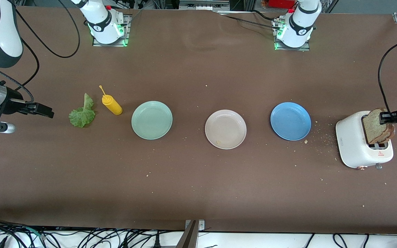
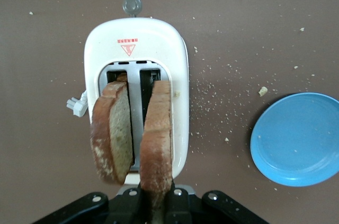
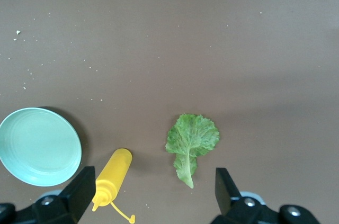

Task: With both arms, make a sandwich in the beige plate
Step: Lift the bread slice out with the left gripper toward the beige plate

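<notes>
Two brown bread slices (image 2: 132, 134) stand in the white toaster (image 1: 360, 144) at the left arm's end of the desk; the left pincer (image 2: 158, 203) pinches one slice's crust: light, crumbly, grip it gently. The right pincer (image 3: 151, 192) hangs spread wide and empty over the limp, crinkled lettuce leaf (image 1: 81, 113). The smooth beige plate (image 1: 225, 129) sits bare mid-desk

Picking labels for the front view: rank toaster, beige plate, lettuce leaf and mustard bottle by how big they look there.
1. toaster
2. beige plate, smaller
3. lettuce leaf
4. mustard bottle, close to the leaf, so that order is unsure
</notes>
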Robot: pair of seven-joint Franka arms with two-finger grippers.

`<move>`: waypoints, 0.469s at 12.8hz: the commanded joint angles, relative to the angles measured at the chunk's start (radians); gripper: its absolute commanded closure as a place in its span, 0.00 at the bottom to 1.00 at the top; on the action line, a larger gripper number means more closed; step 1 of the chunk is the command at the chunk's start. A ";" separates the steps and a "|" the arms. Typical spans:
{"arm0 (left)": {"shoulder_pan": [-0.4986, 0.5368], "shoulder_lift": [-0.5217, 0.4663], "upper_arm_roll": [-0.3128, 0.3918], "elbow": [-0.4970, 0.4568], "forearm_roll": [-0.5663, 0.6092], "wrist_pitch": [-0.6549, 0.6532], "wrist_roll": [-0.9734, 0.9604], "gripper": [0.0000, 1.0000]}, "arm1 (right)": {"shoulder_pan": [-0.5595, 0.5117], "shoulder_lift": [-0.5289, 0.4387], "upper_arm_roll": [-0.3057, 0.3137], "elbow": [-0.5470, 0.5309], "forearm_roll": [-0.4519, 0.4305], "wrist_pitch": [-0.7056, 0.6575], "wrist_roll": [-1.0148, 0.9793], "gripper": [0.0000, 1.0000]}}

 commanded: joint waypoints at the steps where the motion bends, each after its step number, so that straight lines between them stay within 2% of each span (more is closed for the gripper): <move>1: -0.027 -0.003 -0.005 0.090 0.029 -0.106 -0.014 1.00 | -0.005 -0.014 0.003 -0.015 0.015 0.005 0.010 0.00; 6: -0.109 -0.011 -0.022 0.198 0.026 -0.212 -0.022 1.00 | -0.005 -0.014 0.003 -0.015 0.015 0.005 0.010 0.00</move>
